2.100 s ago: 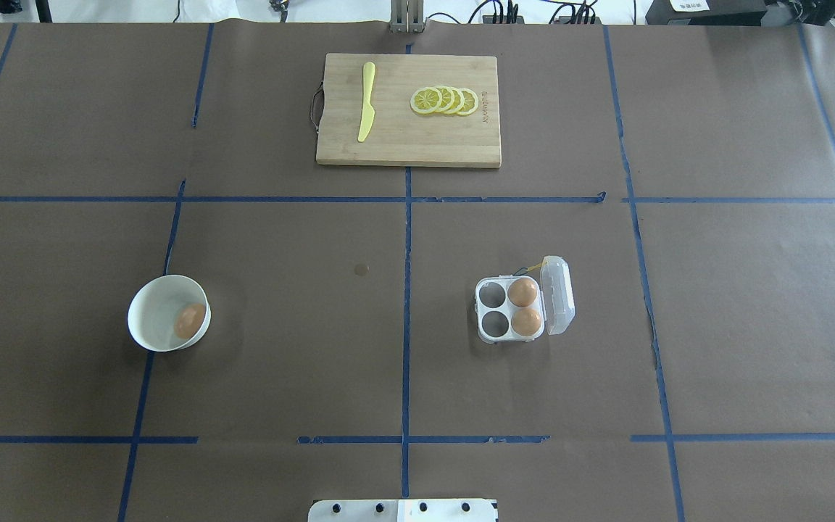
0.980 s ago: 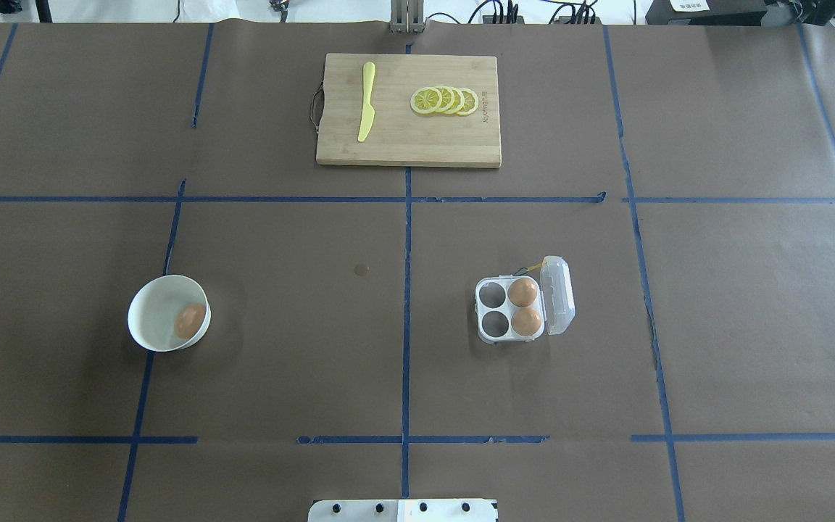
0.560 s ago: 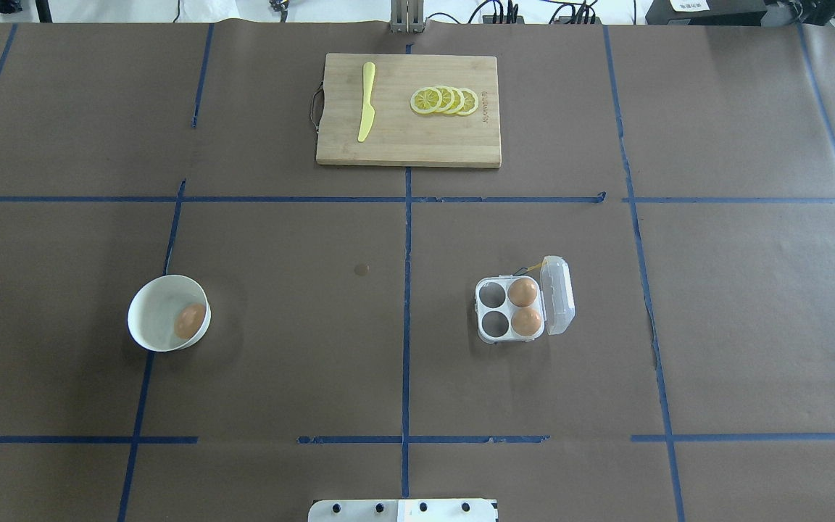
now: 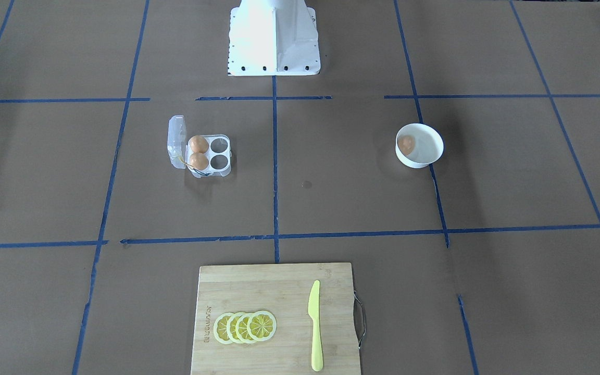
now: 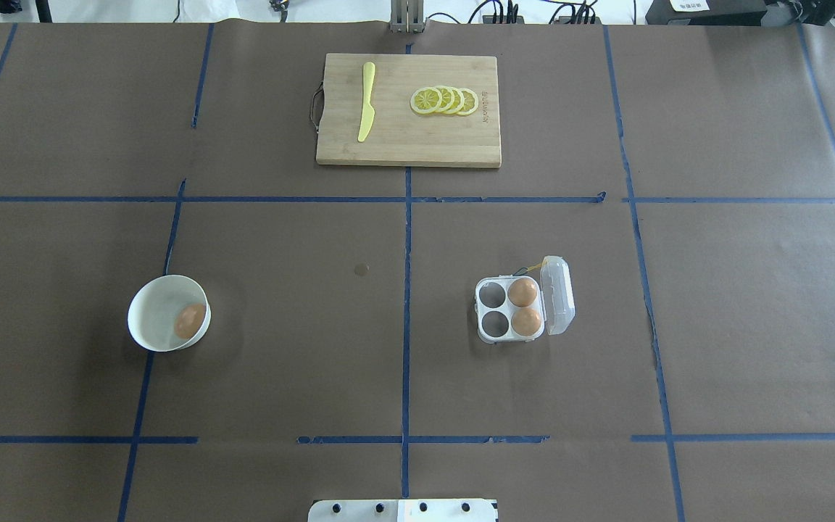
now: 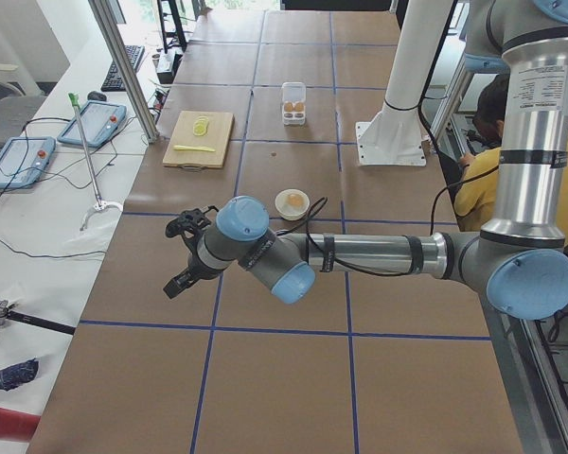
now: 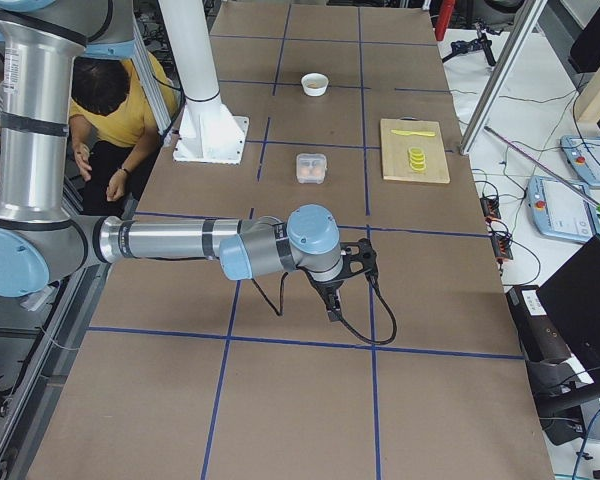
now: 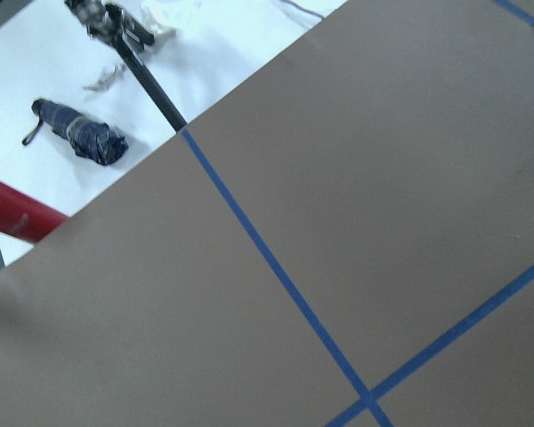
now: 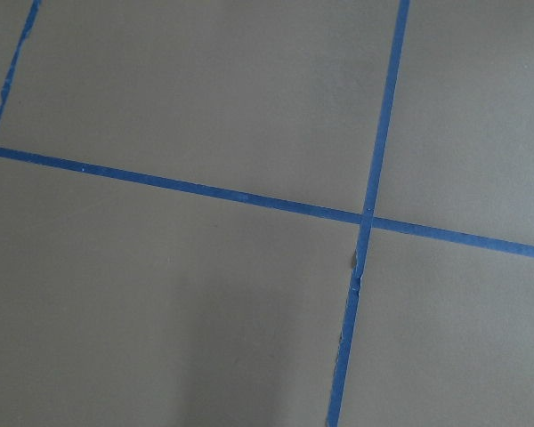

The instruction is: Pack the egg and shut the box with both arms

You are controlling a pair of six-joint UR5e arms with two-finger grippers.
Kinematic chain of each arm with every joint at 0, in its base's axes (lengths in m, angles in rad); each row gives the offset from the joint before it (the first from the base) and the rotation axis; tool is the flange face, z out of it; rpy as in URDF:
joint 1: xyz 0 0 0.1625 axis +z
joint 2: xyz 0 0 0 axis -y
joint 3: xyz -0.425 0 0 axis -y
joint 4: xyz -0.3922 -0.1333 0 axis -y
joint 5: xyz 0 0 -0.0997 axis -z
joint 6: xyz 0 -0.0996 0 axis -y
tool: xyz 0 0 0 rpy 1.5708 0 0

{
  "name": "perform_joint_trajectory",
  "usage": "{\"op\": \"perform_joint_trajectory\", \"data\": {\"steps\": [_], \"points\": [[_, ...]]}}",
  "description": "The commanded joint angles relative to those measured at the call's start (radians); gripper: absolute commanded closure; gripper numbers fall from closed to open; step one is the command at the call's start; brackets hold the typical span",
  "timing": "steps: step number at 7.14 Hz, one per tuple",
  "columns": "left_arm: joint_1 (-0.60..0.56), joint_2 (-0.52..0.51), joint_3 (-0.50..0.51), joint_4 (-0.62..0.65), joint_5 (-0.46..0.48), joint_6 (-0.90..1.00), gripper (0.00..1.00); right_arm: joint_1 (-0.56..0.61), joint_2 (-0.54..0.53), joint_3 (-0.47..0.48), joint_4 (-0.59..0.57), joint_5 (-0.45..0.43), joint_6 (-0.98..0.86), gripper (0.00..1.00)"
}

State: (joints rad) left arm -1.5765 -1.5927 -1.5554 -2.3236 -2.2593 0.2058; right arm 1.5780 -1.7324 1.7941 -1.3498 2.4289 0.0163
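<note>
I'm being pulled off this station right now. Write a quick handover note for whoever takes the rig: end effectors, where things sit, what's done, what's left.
Left end effector: over bare table at the robot's left end, far from the job's things; open or shut cannot be told.
Right end effector: the same at the right end.
Egg: lying in the white bowl, robot's left side.
Box: robot's right side, lid open, two eggs in the cups by the lid, other two cups empty.
Done: nothing yet.
Left: pick the egg, seat it in an empty cup, close the lid with both arms.
</note>
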Motion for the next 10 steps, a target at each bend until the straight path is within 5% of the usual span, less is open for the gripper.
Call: {"op": "perform_joint_trajectory", "data": {"steps": [1, 3, 4, 6, 9, 10], "points": [[0.007, -0.012, -0.009, -0.026, -0.081, -0.003, 0.0, -0.001, 0.001, -0.001, 0.0, -0.001, -0.001, 0.0], [0.14, -0.003, -0.018, -0.137, -0.129, -0.067, 0.0, -0.001, -0.001, -0.001, 0.0, 0.001, 0.001, 0.0], [0.209, -0.006, -0.023, -0.149, -0.128, -0.244, 0.0, -0.001, -0.001, -0.002, 0.0, -0.001, 0.001, 0.0], [0.376, -0.003, -0.129, -0.166, -0.091, -0.434, 0.0, -0.001, -0.001, -0.007, -0.002, -0.002, 0.001, 0.0], [0.669, -0.003, -0.262, -0.123, 0.166, -0.734, 0.02, -0.001, -0.001, -0.007, -0.002, -0.002, 0.001, 0.0], [0.731, 0.0, -0.284, -0.112, 0.208, -0.765, 0.16, -0.001, -0.001, -0.008, -0.002, -0.004, -0.001, 0.0]]}}
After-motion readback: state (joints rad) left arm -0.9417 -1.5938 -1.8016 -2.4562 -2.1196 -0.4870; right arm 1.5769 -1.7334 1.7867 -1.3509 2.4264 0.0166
